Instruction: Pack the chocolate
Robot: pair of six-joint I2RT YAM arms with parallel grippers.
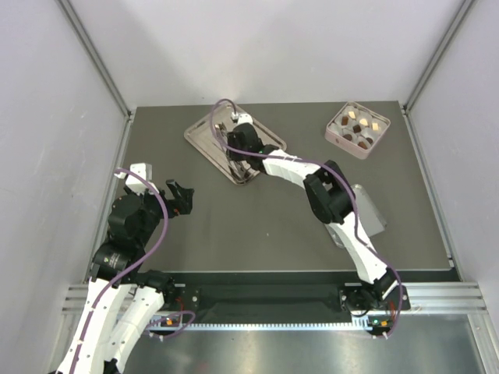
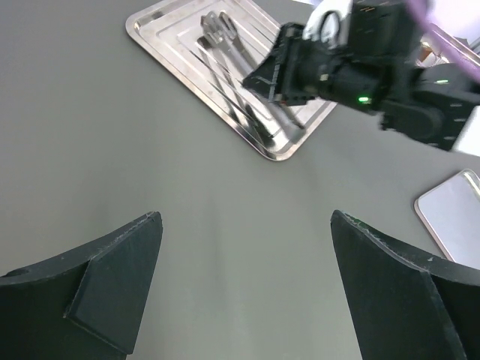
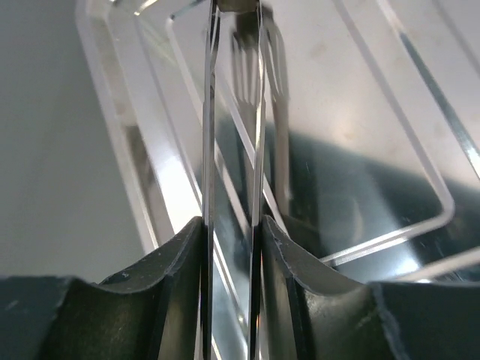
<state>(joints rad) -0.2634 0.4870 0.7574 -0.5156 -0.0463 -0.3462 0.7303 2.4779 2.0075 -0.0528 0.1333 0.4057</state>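
Top external view: tiny brown and cream chocolate pieces sit in the pink square box, far right — too small to show a heading. The right gripper clamps slim steel tongs lying lengthwise on the silver tray; the left gripper gapes.

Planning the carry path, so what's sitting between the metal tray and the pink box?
Nothing; the top view shows only bare dark table between the tray and the pink box holding the chocolate.

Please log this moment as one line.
right pincer: shut on tongs in metal tray | left pincer: open, empty | chocolate: in pink box
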